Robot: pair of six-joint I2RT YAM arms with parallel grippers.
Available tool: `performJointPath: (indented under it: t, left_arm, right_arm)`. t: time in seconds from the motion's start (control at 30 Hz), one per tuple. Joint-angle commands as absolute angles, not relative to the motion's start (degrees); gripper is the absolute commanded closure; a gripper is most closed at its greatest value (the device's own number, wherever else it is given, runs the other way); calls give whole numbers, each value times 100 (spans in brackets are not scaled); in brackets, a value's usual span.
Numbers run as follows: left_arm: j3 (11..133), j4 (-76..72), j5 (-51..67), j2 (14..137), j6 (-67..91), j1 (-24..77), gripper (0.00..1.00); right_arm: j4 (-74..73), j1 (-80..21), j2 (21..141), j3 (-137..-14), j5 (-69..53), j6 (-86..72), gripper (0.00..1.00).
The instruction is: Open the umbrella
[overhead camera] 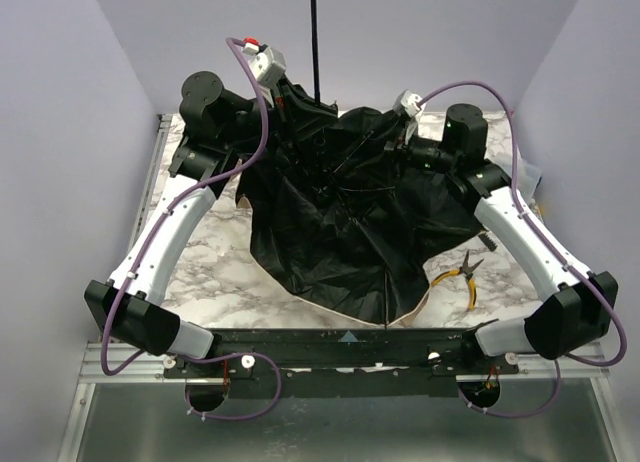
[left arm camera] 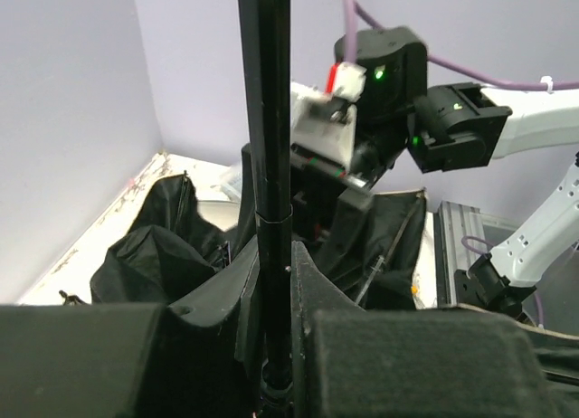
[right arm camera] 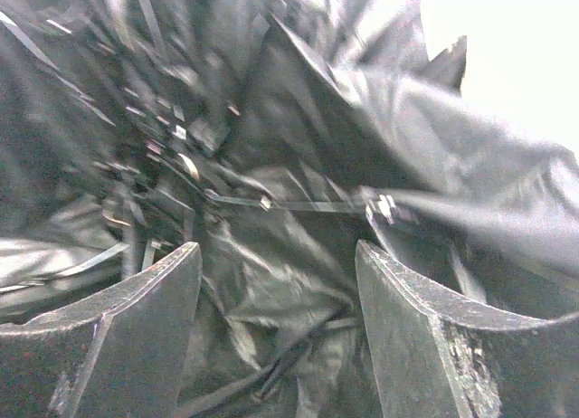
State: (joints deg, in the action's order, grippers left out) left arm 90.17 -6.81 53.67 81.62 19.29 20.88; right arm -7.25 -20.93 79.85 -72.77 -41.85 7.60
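Note:
The umbrella (overhead camera: pixel 345 217) lies partly spread on the marble table, black lining and ribs up, a tan edge showing at its near rim. Its thin black shaft (overhead camera: pixel 315 37) stands upright out of the top of the view. My left gripper (overhead camera: pixel 283 102) is shut on the shaft (left arm camera: pixel 271 165) low down, near the canopy. My right gripper (overhead camera: pixel 405 137) is open, its jaws wide apart over the black lining and ribs (right arm camera: pixel 271 201) at the canopy's right side, holding nothing. The handle is out of view.
Yellow-handled pliers (overhead camera: pixel 466 274) lie on the marble table (overhead camera: pixel 215 267) just right of the canopy's near edge. Lilac walls close in the back and both sides. A black rail runs along the near edge.

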Motion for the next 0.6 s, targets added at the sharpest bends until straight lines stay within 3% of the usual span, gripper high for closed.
performJointPath:
  t: [0.0,0.23,0.57]
  left_arm:
    - [9308,-718,5371,8055,1794,2224,100]
    - [9158,-582,5389,8016,1621,2373,100]
    - [9000,-330,5623,8048,1194,2571,100]
  right_arm:
    - [30,-2154,7642,-7751,-5369,258,27]
    - [1393,-2184,7901,-8443,-5420,-1466,21]
    - [2850,-2243,8366,-9167,-5281,-3261,28]
